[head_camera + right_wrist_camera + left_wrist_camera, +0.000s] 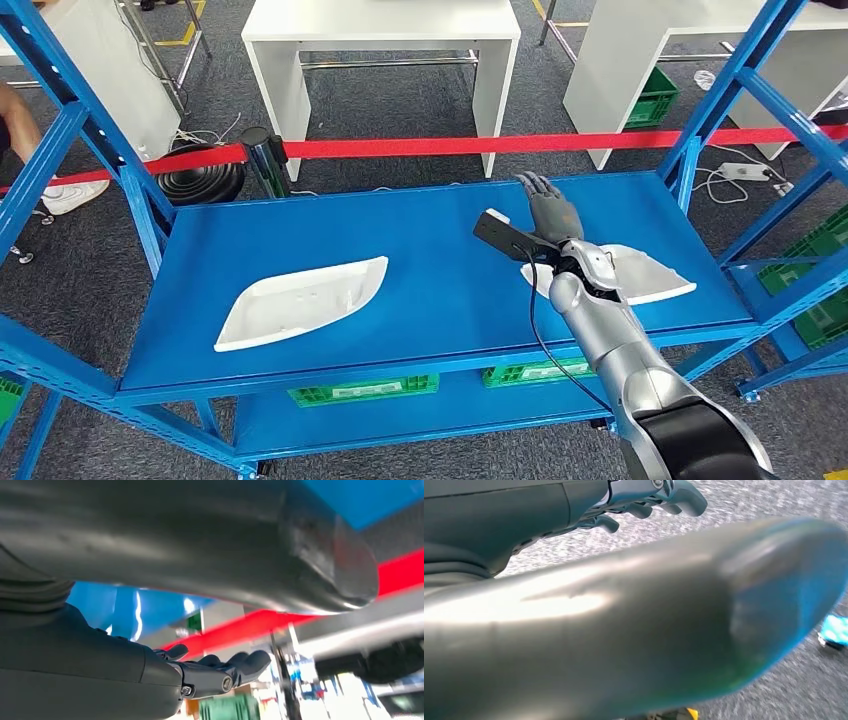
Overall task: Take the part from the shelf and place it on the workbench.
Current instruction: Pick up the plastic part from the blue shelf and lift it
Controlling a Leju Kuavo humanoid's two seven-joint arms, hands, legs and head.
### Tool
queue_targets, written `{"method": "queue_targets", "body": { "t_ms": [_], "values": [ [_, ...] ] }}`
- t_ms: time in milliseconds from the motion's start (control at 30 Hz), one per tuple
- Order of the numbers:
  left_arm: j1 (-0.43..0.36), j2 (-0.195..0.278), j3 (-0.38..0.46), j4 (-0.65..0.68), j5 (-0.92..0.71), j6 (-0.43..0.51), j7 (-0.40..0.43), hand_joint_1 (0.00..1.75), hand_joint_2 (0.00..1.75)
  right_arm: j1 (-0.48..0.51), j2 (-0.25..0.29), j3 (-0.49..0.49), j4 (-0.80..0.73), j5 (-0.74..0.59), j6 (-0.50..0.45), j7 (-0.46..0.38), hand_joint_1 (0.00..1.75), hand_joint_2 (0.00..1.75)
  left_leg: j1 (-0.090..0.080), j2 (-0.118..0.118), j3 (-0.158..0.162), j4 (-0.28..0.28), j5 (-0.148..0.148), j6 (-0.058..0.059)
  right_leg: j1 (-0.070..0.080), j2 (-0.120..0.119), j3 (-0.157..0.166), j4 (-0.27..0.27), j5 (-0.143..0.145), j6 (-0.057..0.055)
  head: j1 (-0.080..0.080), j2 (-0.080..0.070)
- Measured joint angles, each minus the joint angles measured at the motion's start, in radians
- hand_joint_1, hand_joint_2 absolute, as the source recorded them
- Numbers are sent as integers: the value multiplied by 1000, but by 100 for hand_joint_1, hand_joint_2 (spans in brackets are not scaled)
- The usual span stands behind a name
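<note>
While the right hand (548, 205) hovers over the blue shelf (430, 250), here is how you stand:

Right hand: fingers spread and straight, holding nothing — it hangs above the shelf's far right side, past the part it is nearest to.
Near part (640, 275): white, shell-shaped, lying flat at the shelf's right edge, partly hidden under your own forearm.
Other part (300, 300): the same shape, lying flat on the left half, well apart from the hand.
Left hand (649, 502): in its wrist view it hangs over grey floor, fingers loosely curled, nothing in them.
Step in hand: by my reading, the reach to the right part — no grasp yet.
How to do it well: draw the hand back toward you and lower it over the part's raised rim; close thumb and fingers across that rim, not on the flat middle.
Watch for: the thin shell sliding on the smooth shelf as you close.
</note>
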Motion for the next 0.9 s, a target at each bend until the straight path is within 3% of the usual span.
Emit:
{"method": "queue_targets", "body": {
  "t_ms": [33,67,133,167,200,300,367,467,533,567,667,700,833,900],
  "values": [
    [1,-2,4,0,4,12,8,0,0,0,3,-5,17,-5,2,-4,0,0,0,-1,6,2,-6,-1,-2,-1,-24,11,19,2,0,0],
    [1,-4,9,0,8,25,16,0,0,0,7,-9,31,-7,3,-6,0,0,1,-1,13,5,-12,-3,-3,-2,-27,-19,58,4,0,0],
    [-1,-8,15,0,12,44,26,0,0,-1,12,-13,50,-8,2,-5,0,0,2,-4,24,14,-26,-9,-5,-4,9,-148,151,4,0,0],
    [-4,-10,17,0,12,50,28,0,0,-1,14,-14,56,-8,2,-5,0,0,1,-7,26,19,-31,-14,-3,-4,28,-204,180,0,0,0],
    [-6,-12,19,0,12,53,30,0,0,-1,16,-15,60,-8,1,-4,0,0,0,-9,25,22,-34,-20,-1,-3,39,-237,192,-4,0,0],
    [-10,-14,25,0,12,59,33,0,0,-1,24,-15,69,-8,0,-4,0,0,0,-10,20,21,-34,-37,2,-2,40,-252,197,-23,0,0],
    [-12,-15,28,0,11,61,33,0,0,-2,28,-15,73,-8,0,-4,0,0,1,-6,8,48,-60,-48,-3,-3,40,-259,205,-38,0,0],
    [-14,-16,29,0,11,64,32,0,0,-1,33,-15,75,0,-6,-3,0,0,7,1,-56,217,-163,-61,-4,-7,33,-262,213,-50,-2,0],
    [-14,-16,29,0,11,66,32,0,0,4,35,-15,76,20,-28,7,0,0,9,3,-80,299,-195,-66,-4,-9,25,-261,218,-50,-2,0],
    [-14,-16,30,0,11,67,31,0,0,6,36,-15,75,37,-50,20,0,0,10,3,-65,284,-184,-66,-4,-10,21,-259,222,-47,-2,0],
    [-15,-17,30,0,11,72,27,0,0,13,39,-13,63,89,-129,61,0,0,13,5,53,88,-115,-62,-5,-9,10,-253,231,-35,-2,0],
    [-15,-18,31,0,11,73,25,0,0,12,40,-12,57,101,-147,70,0,0,13,4,77,43,-104,-57,-4,-9,9,-252,235,-29,-1,0],
    [-16,-22,37,0,7,78,19,0,0,28,45,-7,15,179,-240,122,0,0,8,3,77,21,-83,-27,-5,-7,5,-258,246,0,2,0],
    [-16,-24,39,0,4,79,16,0,0,38,45,-7,-23,216,-288,143,0,0,10,6,66,17,-65,-11,-7,-7,-19,-205,196,8,5,0]
  ]
}}
